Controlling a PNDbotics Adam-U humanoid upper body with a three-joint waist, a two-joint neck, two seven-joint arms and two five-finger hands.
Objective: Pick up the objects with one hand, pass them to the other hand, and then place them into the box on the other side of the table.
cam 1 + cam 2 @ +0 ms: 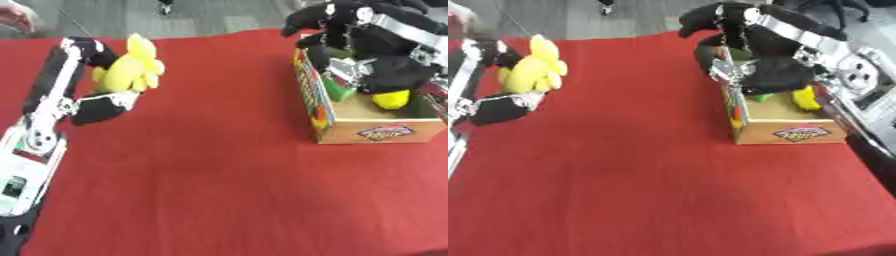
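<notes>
Left eye view shows the left robot hand (105,102) clamped on a yellow plush toy (129,67); the right robot hand (350,47), fingers curled empty, hangs over the box (376,131); it should meet midway

The box (367,131) stands on the table (201,175) at its right side, with the right hand (367,47) over it (two small things (391,99) lie within). Well apart, at the far left, the left hand (105,102) holds a soft toy (131,67) above the table.

A yellow plush toy (129,67) held aloft at left; open cardboard box (372,131) at right.
</notes>
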